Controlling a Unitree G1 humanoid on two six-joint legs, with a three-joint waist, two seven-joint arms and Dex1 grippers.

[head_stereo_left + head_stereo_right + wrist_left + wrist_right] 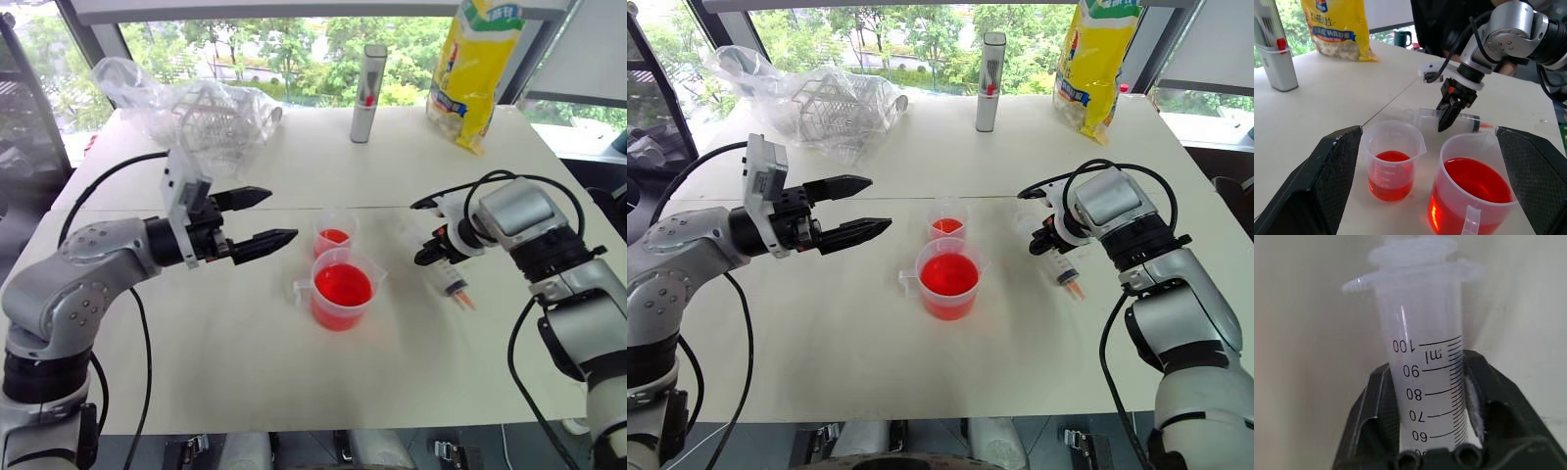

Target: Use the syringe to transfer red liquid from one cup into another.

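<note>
Jaws of the right gripper (1448, 115) are closed on the barrel of the syringe (446, 271), near its flanged plunger end, while the left gripper (263, 220) is held wide apart above the desk (225, 362), holding nothing. The syringe is seen lying flat on the desk, its long axis running from the plunger end at the jaws toward the small orange tip nearer the robot. The handled beaker (342, 296) and the smaller cup (334, 235), both of clear smooth plastic with red liquid (342, 285) inside, are set just left of it, between the two arms. The right arm is judged nearer for lifting.
</note>
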